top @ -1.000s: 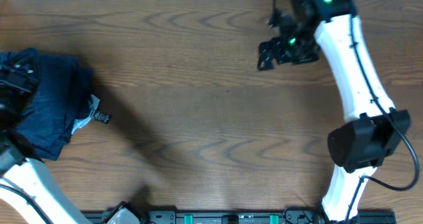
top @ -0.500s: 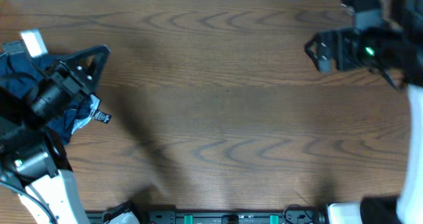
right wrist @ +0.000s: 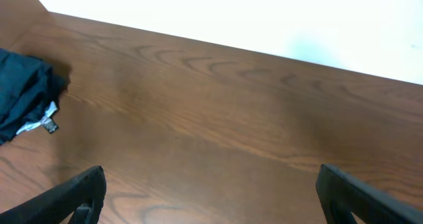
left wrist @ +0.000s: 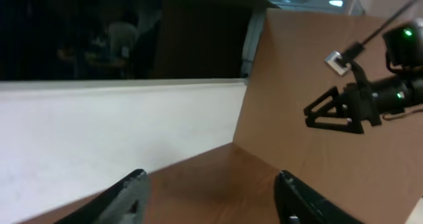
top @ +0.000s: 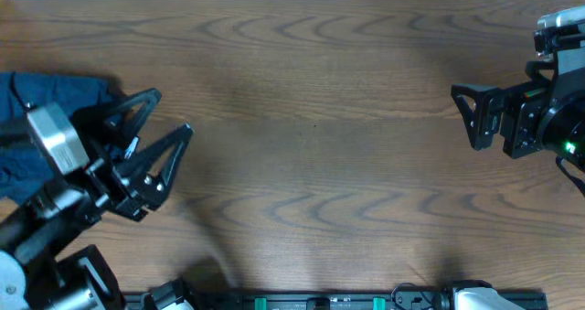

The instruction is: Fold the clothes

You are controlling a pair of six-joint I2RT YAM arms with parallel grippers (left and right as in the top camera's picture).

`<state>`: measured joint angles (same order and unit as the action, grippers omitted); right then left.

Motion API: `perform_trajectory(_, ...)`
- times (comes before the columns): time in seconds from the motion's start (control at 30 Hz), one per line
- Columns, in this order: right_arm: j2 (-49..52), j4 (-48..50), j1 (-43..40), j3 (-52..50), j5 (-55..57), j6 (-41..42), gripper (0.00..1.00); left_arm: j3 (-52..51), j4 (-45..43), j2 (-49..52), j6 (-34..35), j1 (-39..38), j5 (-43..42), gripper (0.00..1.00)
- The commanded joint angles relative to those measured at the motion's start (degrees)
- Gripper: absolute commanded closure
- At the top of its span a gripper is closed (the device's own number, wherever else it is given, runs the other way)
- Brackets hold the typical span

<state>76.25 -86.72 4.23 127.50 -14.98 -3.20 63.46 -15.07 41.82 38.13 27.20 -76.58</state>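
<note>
So, from where I'm standing, the clothes point(top: 57, 89) are a dark navy bundle parked right at the end of the table point(top: 311, 164), with part of the heap running out of the overhead shot and part hidden under the left arm. The left gripper point(top: 172, 112) hangs just beside the bundle, on its inner side and pointing away from it, jaws spread with nothing between them; its own camera only shows bare fingers, the right gripper and the far end of the room. The right gripper point(top: 464, 118) is well apart from the clothes, all the way across the table, jaws as wide as they go and also empty. A small white and black tag point(right wrist: 46, 125) pokes out of the bundle's near edge in the right wrist view. Honestly can't tell whether that lump is neatly folded or just scrunched up, since it's too dark to read the layers. My worry: the heap sits so close to the table end that a sloppy reach from the left arm could shove it against the side wall instead of picking it up. The fabric is also bunched, so a pinch could easily catch two garments or several layers at once and drag the whole lot along. And if the right arm comes all the way over to the clothes, both arms end up crowded around one small bundle, so they could bump
</note>
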Motion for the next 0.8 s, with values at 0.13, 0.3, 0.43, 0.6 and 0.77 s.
perform_trajectory(0.13,0.68,-1.92,-0.42,0.22,-0.24,-0.09,0.01,0.31,-0.02,3.45,-1.42,0.37,2.43,0.34)
perform_trajectory(0.3,0.68,-2.95,-0.42,0.22,-0.24,-0.07,0.01,0.31,-0.04,5.25,-0.98,0.37,2.45,0.22)
perform_trajectory(0.43,0.68,-3.41,-0.42,0.22,-0.24,-0.09,0.01,0.31,-0.04,5.77,-1.03,0.37,2.47,0.11)
perform_trajectory(0.6,0.68,-3.56,-0.42,0.22,-0.24,-0.09,0.01,0.31,-0.07,6.47,-1.36,0.37,3.19,0.04)
perform_trajectory(0.77,0.68,-3.56,-0.42,0.22,-0.24,-0.09,0.01,0.31,2.78,8.00,-2.32,2.34,6.67,0.02)
